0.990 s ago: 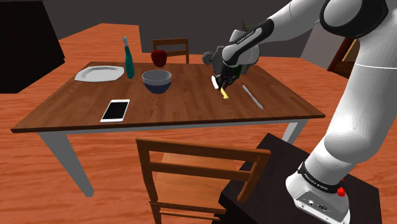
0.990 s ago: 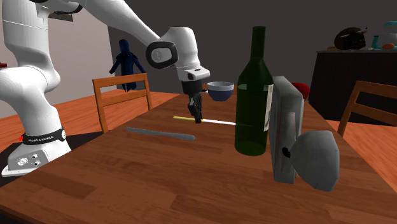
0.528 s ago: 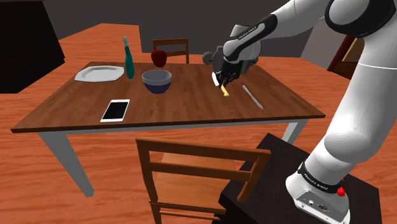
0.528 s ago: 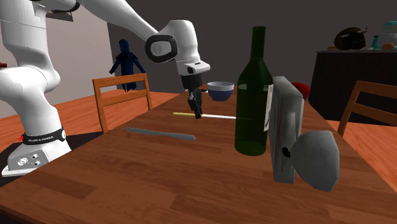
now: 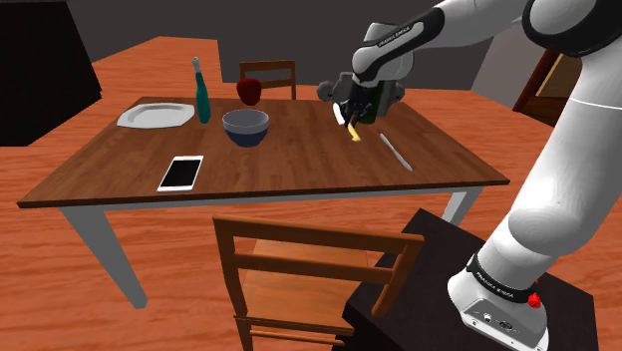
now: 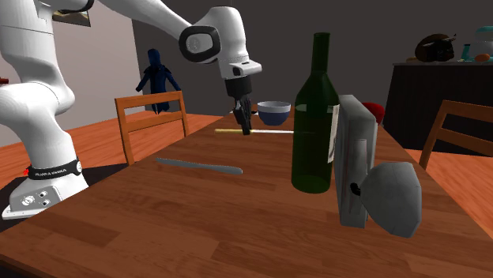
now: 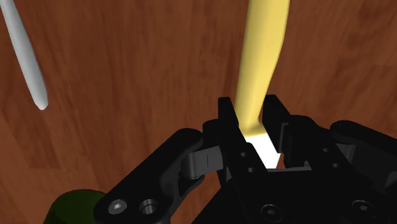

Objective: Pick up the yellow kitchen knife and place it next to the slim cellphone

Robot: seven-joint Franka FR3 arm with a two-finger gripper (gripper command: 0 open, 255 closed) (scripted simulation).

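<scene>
My gripper (image 5: 352, 117) is shut on the yellow-handled kitchen knife (image 5: 354, 131) and holds it level, a little above the wooden table (image 5: 299, 175) near its far right part in the shoulder view. The wrist view has both black fingers (image 7: 229, 118) clasping the knife (image 7: 262, 57) where the yellow handle meets the white blade. From the second exterior view the knife (image 6: 265, 132) juts out on both sides of the gripper (image 6: 245, 126). The slim white cellphone (image 5: 180, 173) lies flat near the table's front left edge, well away from the gripper.
A blue-grey bowl (image 5: 245, 127) stands between gripper and phone. A grey knife (image 5: 396, 152) lies just right of the gripper. A dark green bottle (image 6: 314, 118) and a grey object (image 6: 371, 185) stand close by. A plate (image 5: 156, 115) and teal bottle (image 5: 202, 92) sit far left. A chair (image 5: 299, 274) fronts the table.
The gripper has risen with the knife clasped in it, lifting it off the tabletop. Nothing else has moved.
</scene>
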